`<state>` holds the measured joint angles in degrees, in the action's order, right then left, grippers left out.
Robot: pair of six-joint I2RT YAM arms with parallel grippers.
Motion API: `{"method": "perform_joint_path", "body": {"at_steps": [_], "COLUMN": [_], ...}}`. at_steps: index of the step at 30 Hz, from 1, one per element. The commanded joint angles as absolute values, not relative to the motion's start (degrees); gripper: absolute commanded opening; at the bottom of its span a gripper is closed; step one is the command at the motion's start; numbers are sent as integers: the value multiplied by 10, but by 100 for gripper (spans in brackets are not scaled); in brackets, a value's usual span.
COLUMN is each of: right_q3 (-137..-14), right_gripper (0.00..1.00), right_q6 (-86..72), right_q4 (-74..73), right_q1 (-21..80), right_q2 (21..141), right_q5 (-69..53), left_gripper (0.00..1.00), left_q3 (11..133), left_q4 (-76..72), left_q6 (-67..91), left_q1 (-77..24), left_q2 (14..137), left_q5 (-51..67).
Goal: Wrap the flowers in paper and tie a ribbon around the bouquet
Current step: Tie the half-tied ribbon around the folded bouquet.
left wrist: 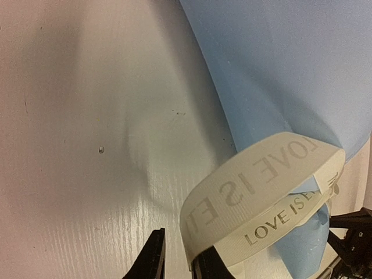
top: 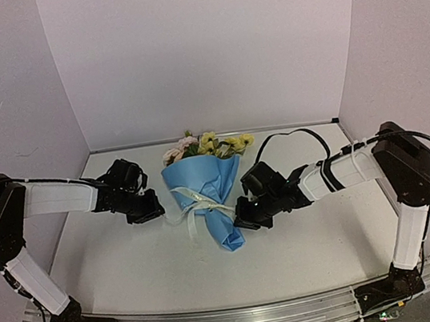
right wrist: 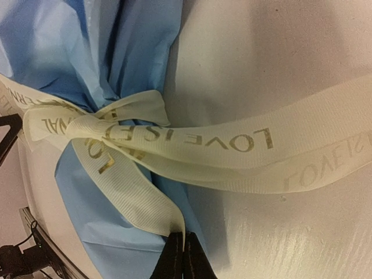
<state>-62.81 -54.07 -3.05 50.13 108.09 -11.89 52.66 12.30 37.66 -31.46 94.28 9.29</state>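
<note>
My right gripper (right wrist: 183,251) is clamped shut on one tail of the ribbon (right wrist: 192,142). The tail comes down from where the ribbon is tied and ends between my fingertips. The printing is in dull gold capitals. On the band crossing just ahead of this gripper, seen upside down, I read "LOVE IS E". Further right the same words show faintly through from the back, and on the loop far to the left I make out "NAL". The tie sits ahead and to the left, cinched round the narrow waist of the blue paper (right wrist: 133,46), which gathers into folds there.

My left gripper (left wrist: 179,260) stands narrowly open, with bare table (left wrist: 87,145) showing in the gap. A ribbon loop arches just ahead and to the right of it, its near end against the finger nearer the bouquet. I cannot tell whether it is caught there. Both bands of the loop read "LOVE IS E". Paper rises beyond the loop, and black hardware (left wrist: 354,241) edges in at the lower right.

From above, the bouquet (top: 206,180) lies on the table between my grippers, with the flowers (top: 211,143) at the far end and the tip toward me. The left gripper is just off its left side, and the right is beside it near the tip. A black cable (top: 292,135) loops behind my right arm.
</note>
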Motion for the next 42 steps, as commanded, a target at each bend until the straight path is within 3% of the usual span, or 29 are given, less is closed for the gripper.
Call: {"method": "perform_joint_path", "body": {"at_steps": [1,12,19,42], "right_q3": [-620,-602,-589,-526], "right_gripper": [5,0,0,0], "right_q6": [-539,-534,-526,-510], "right_q4": [-34,-57,-83,-149], "right_q1": [502,505,512,530], "right_q2": [1048,1025,1008,955], "right_q5": [-100,-86,-66,-10], "left_gripper": [27,44,48,48], "left_q3": [507,485,503,548], "left_q4": [62,27,40,38], "left_q6": [412,450,460,487], "left_q1": [-316,-326,-346,-391], "left_q2": [918,913,935,1013], "left_q5": [110,107,78,25]}}
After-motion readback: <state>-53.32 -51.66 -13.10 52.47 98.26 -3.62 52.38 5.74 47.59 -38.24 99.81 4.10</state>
